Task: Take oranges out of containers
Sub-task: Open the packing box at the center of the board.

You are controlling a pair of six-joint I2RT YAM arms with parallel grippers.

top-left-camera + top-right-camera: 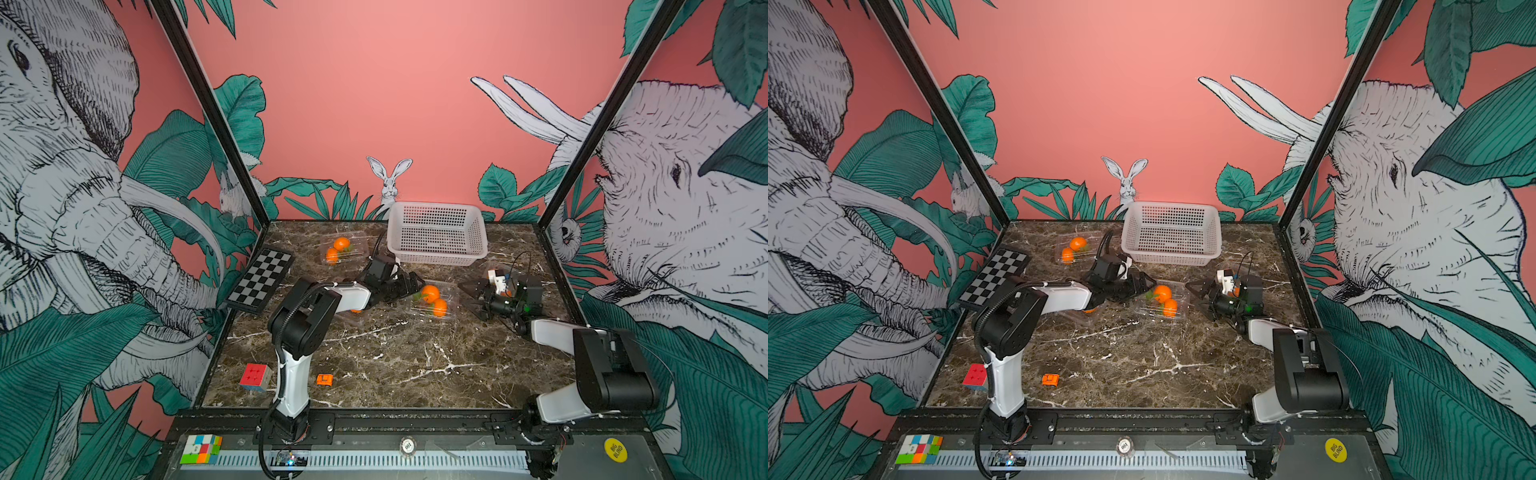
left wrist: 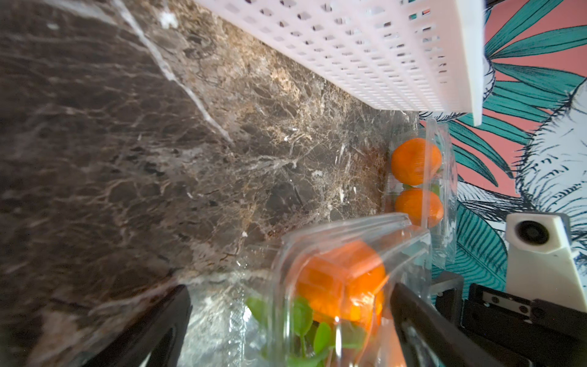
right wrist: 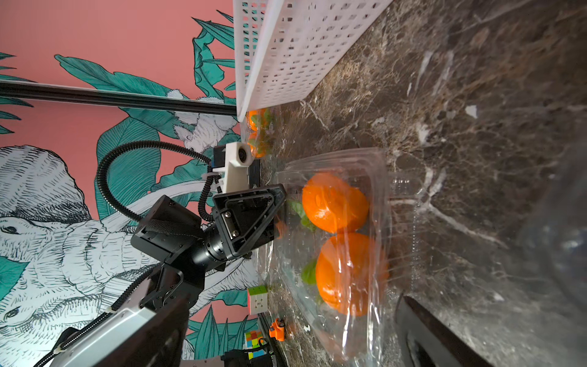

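Your left hand [image 2: 290,295] straddles shut-looking middle clamshell box [image 1: 432,309], spread wide, gripping nothing; right hand [image 1: 471,301] open, empty. Next: open it, lift oranges [image 1: 430,293].

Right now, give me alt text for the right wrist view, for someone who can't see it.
A clear ribbed plastic clamshell container holding two round bright-orange fruits with green leaves lies on the brown marble table. The left arm's jaws sit close beside it, and a white perforated plastic basket stands beyond.
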